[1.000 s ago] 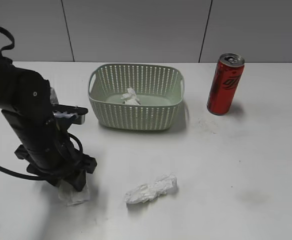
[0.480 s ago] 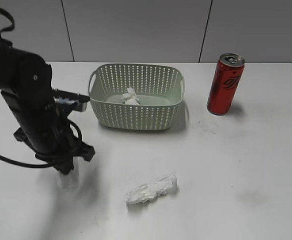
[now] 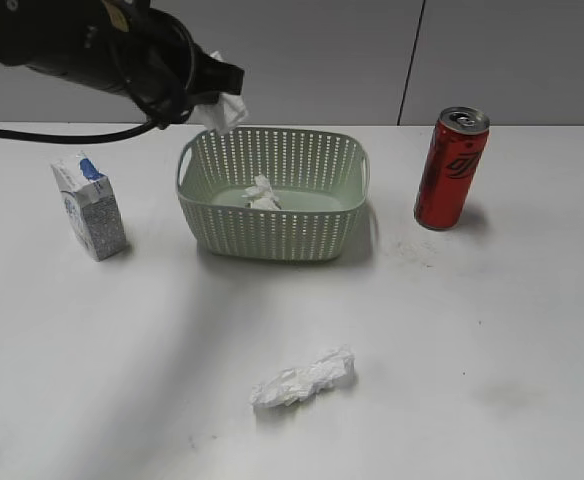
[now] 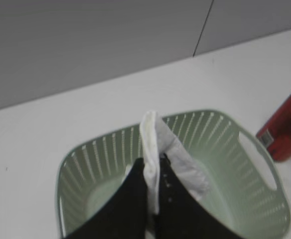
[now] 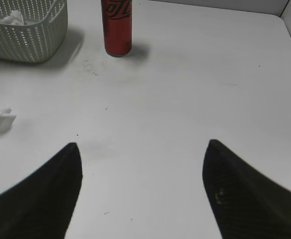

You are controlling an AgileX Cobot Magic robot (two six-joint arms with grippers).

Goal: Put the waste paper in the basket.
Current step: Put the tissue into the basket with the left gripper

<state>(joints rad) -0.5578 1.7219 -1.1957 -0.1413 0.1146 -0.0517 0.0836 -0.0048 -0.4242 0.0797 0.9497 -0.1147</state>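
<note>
Carrying a wad (image 4: 158, 149) pinched in the left gripper (image 4: 153, 172) above the basket (image 3: 272, 215); release next. Right gripper (image 5: 140, 164) wide, idle. One wad (image 3: 261, 193) inside, another (image 3: 303, 377) on table (image 3: 472, 330).

Pale sage-green basket (image 3: 272, 195) with rows of small holes. 3 white crumpled paper wads (image 3: 303, 378). Red can (image 3: 451, 169) with black lettering. White carton (image 3: 89, 207) patterned blue. Black left gripper (image 4: 153, 191). White table (image 3: 472, 330).
</note>
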